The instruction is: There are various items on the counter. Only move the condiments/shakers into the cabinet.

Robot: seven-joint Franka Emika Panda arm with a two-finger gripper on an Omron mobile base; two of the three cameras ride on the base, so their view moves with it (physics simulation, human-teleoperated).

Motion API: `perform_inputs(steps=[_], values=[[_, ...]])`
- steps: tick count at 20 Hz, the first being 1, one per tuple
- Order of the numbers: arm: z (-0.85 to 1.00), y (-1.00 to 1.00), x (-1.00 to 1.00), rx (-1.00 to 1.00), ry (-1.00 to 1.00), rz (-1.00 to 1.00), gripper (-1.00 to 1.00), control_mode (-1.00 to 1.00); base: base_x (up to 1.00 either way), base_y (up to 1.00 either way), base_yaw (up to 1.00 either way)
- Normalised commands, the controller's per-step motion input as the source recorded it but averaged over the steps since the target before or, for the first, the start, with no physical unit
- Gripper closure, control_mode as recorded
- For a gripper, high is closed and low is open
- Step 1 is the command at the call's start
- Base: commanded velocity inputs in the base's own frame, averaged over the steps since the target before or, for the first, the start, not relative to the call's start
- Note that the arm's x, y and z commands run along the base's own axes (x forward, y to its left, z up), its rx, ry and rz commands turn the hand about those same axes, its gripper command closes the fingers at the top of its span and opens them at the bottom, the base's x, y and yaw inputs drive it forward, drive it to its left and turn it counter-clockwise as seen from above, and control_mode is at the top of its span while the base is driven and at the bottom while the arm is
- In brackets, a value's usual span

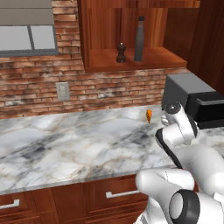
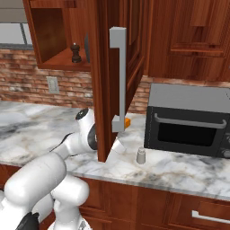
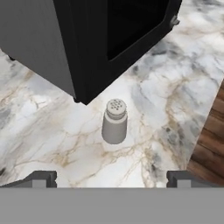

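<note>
Claw [image 3: 112,179]: jaws stand wide apart, nothing between them. In the hand view its two dark fingertips [image 3: 41,178] sit at either side of the bottom edge, pointing down at the worktop [image 3: 52,131].

Pale grey shaker [image 3: 114,121]: upright on the marble, holed cap up, lying between the two fingertips' lines but apart from both, no contact. It stands just beside the front corner of the black microwave [image 3: 87,43], not touching it. In the right base view the same shaker [image 2: 141,156] stands on the worktop in front of the microwave's [image 2: 188,119] left end, near the front edge of the slab.

Cabinet [image 1: 131,57]: open, red-brown wood, one wide shelf. On the shelf stand the pepper mill [image 1: 121,53] and the tall dark bottle [image 1: 139,39], both upright, near each other but apart, bottle to the right of the mill. From the right base view the mill [image 2: 76,53] shows on the shelf; the open cabinet door [image 2: 105,81] with its grey handle [image 2: 119,81] covers most of the rest.

Orange wedge [image 1: 149,115]: on the worktop [image 1: 65,140] toward the brick wall, left of the microwave [image 1: 192,98]. From the right it [image 2: 128,122] peeps out beside the door handle.

Arm [image 1: 179,131]: bends forward over the worktop's front edge toward the microwave.
</note>
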Motion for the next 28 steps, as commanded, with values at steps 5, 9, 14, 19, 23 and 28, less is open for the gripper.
perform_inputs(steps=[5,9,14,19,23,28], values=[[-0.07,0.0,0.17,0.0,0.0,0.0,-1.0,-1.0,0.0,0.0,0.0],[-0.09,-0.09,0.07,0.0,0.01,0.0,-1.0,-1.0,0.0,0.0,0.0],[-0.17,-0.32,0.12,0.0,0.0,0.0,-1.0,-1.0,0.0,0.0,0.0],[-0.21,-0.29,0.17,0.0,0.0,0.0,-1.0,-1.0,0.0,0.0,0.0],[-0.23,-0.03,0.11,0.0,0.02,0.0,-1.0,-1.0,0.0,0.0,0.0],[-0.2,0.0,0.1,0.0,0.06,0.0,-1.0,-1.0,0.0,0.0,0.0]])
